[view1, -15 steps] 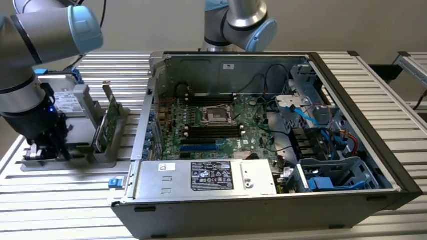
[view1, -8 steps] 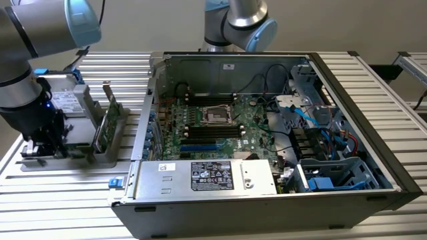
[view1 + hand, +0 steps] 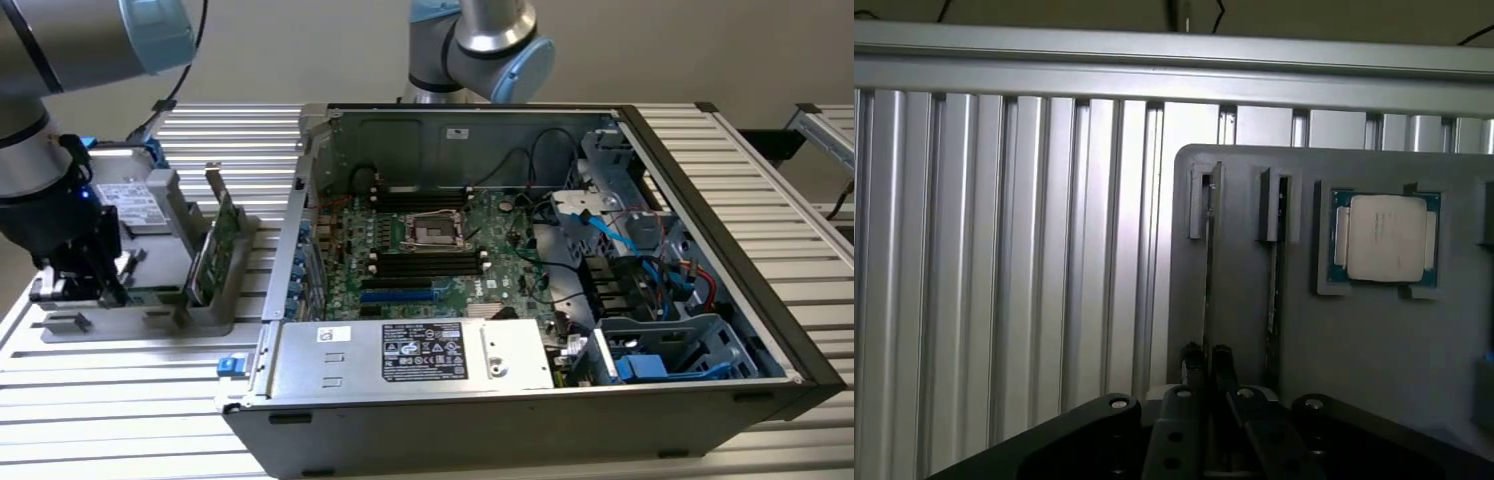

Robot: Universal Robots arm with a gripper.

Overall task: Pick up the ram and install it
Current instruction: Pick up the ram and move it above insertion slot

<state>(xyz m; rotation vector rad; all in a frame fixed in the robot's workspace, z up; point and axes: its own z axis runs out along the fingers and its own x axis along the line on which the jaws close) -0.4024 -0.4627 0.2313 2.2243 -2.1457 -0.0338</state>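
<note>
The ram (image 3: 1208, 270) stands on edge in a slot of the grey holder (image 3: 1374, 340), so in the wrist view it is a thin line running away from the fingers. My gripper (image 3: 1207, 372) is shut about the middle of its length, one black fingertip (image 3: 1192, 362) on each side. In the exterior view my gripper (image 3: 91, 288) hangs low over the holder (image 3: 80, 325) at that view's left, and a short green strip of the ram (image 3: 154, 293) pokes out beside it.
A taller green expansion card (image 3: 214, 240) stands crosswise to the ram, at the holder's right end in the exterior view. A square silver processor (image 3: 1384, 237) lies in the holder's pocket. The open computer case (image 3: 534, 400) with its motherboard (image 3: 427, 250) fills the exterior view's centre and right. Ribbed aluminium table (image 3: 1004, 260) surrounds the holder.
</note>
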